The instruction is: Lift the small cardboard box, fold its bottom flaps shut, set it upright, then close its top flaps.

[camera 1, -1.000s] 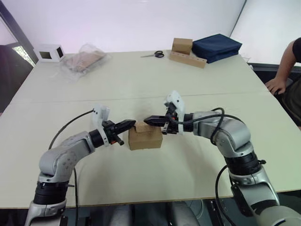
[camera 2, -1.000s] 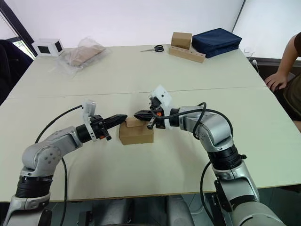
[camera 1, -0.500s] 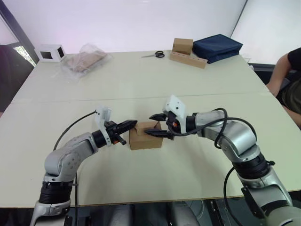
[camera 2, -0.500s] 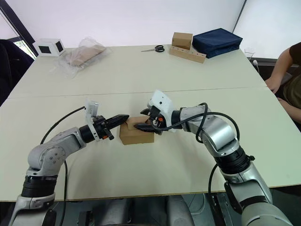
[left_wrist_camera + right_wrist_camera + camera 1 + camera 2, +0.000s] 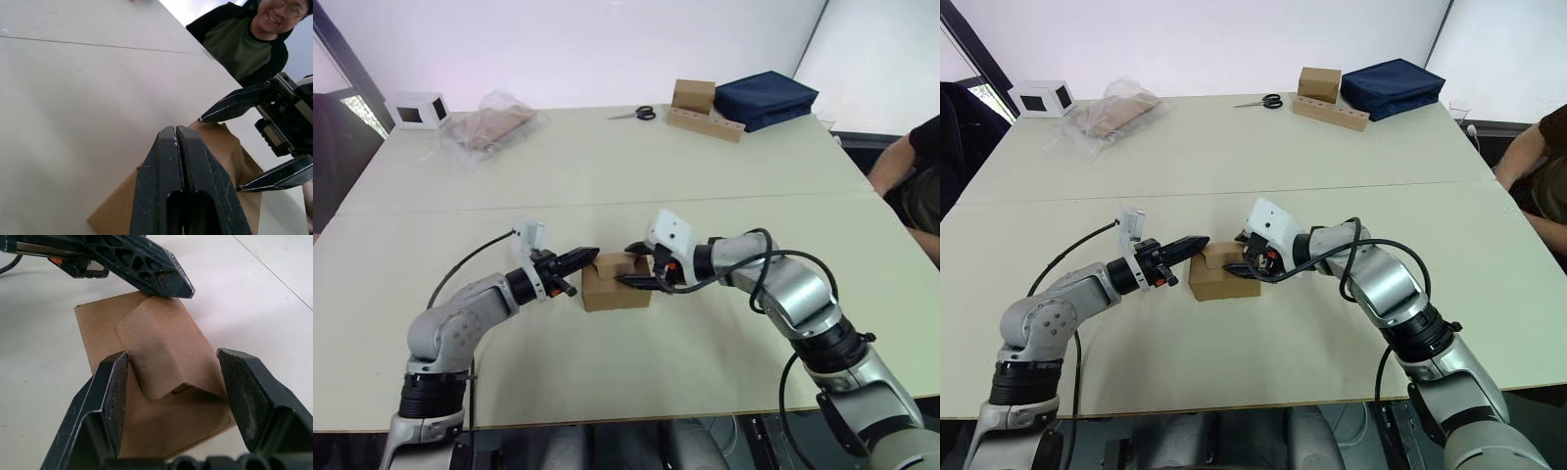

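The small cardboard box [image 5: 613, 289] rests on the table near the front middle. One of the top flaps [image 5: 164, 345], with rounded corners, is bent partly down over the box's top. The bottom flaps are hidden. My left gripper [image 5: 591, 257] is shut, and its tip lies at the box's upper left edge. My right gripper [image 5: 633, 265] is open at the box's right end, one finger above the top and one lower beside the wall. In the right wrist view its fingers [image 5: 111, 387] straddle the flap without touching it.
At the far left of the table stand a white box with dark windows [image 5: 416, 110] and a plastic bag [image 5: 489, 125]. Scissors [image 5: 634, 114], a brown box on a cardboard strip [image 5: 693, 96] and a navy bag [image 5: 764, 98] lie at the back. A person [image 5: 913, 157] sits at the right edge.
My right gripper has gone from shut to open and dropped around the box's right end. The left gripper has stayed shut at the box. The person's hand has left the table edge.
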Motion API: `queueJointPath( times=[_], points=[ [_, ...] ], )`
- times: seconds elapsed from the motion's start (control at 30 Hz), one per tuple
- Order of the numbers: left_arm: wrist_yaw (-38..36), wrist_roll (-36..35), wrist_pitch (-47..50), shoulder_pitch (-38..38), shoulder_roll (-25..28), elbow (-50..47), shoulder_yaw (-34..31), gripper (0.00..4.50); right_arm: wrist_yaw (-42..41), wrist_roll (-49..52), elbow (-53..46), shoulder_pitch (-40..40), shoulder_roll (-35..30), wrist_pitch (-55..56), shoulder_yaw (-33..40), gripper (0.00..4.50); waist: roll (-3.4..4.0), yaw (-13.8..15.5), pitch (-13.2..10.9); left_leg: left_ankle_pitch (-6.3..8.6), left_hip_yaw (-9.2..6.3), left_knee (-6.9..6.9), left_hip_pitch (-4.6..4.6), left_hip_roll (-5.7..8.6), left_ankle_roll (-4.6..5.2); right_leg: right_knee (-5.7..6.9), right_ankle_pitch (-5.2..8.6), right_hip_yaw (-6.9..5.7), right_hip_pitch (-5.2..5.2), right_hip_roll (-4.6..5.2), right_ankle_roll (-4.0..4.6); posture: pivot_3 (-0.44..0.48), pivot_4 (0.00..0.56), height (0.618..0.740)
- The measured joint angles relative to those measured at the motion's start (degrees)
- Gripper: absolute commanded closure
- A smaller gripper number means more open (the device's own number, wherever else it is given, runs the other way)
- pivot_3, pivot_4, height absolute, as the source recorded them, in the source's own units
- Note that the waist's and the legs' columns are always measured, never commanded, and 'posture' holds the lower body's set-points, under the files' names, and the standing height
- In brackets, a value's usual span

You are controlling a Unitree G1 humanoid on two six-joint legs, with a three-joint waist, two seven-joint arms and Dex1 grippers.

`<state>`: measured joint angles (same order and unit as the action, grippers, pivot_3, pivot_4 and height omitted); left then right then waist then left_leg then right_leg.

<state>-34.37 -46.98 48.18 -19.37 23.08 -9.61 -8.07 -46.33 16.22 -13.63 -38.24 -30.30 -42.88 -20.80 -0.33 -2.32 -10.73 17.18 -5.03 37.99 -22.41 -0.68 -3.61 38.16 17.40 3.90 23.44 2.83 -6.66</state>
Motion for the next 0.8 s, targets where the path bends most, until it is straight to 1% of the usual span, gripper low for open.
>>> queueJointPath(
  times=[0.2, 0.63, 0.8],
  points=[
    [-0.21, 0.3, 0.03, -0.67, -0.07, 0.69, 0.2, 4.5, 0.82, -1.09, 0.45, 0.0, 0.31, 0.75, 0.0, 1.54, 0.0, 0.06, 0.0, 0.0, 0.0, 0.0, 0.0, 0.0, 0.0, 0.0, 0.0, 0.0, 0.0, 0.0, 0.0, 0.0, 0.15, 0.74],
    [-1.95, 4.27, -2.68, -0.72, 0.13, 0.69, 2.68, 4.5, 1.44, -2.44, 1.0, 0.12, 0.87, 0.86, 0.03, 1.54, -0.01, 0.35, 0.01, 0.0, 0.0, 0.02, 0.01, 0.01, 0.0, 0.0, 0.0, -0.01, -0.05, 0.02, 0.0, 0.0, 0.15, 0.74],
    [-2.12, 4.25, -2.22, -1.49, -0.02, 0.69, 2.66, 4.5, 1.86, -2.57, 1.47, 0.1, 1.31, 0.85, 0.14, 1.54, -0.01, 0.45, 0.01, 0.0, 0.0, 0.02, 0.01, 0.01, 0.01, 0.0, 0.0, -0.02, -0.05, 0.02, 0.0, 0.0, 0.15, 0.74]
  ],
)
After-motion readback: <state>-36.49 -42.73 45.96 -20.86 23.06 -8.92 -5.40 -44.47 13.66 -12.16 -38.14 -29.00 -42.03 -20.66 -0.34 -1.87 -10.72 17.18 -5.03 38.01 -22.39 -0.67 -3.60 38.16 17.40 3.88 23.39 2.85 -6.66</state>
